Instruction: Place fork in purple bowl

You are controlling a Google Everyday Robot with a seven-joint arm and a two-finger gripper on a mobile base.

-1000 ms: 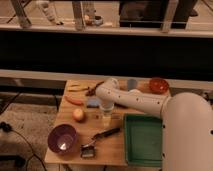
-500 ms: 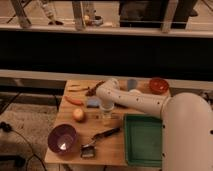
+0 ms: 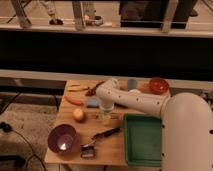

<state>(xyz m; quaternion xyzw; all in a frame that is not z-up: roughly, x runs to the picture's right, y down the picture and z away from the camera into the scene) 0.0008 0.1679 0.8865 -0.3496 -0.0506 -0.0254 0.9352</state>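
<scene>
Pale wooden table (image 3: 112, 151) stands before a dark railing. Over its middle the white arm's gripper (image 3: 105, 111) hangs low above the thin silvery metal fork (image 3: 113, 116), which lies flat; whether the gripper is apart or together cannot be told. The round, glossy purple bowl (image 3: 62, 138) sits front left, apart from the fork. A round orange fruit (image 3: 78, 115) and a black-handled tool (image 3: 100, 139) lie between them.

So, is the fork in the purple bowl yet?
No, the purple bowl looks empty, and the gripper hangs over the middle of the table, apart from it.
</scene>
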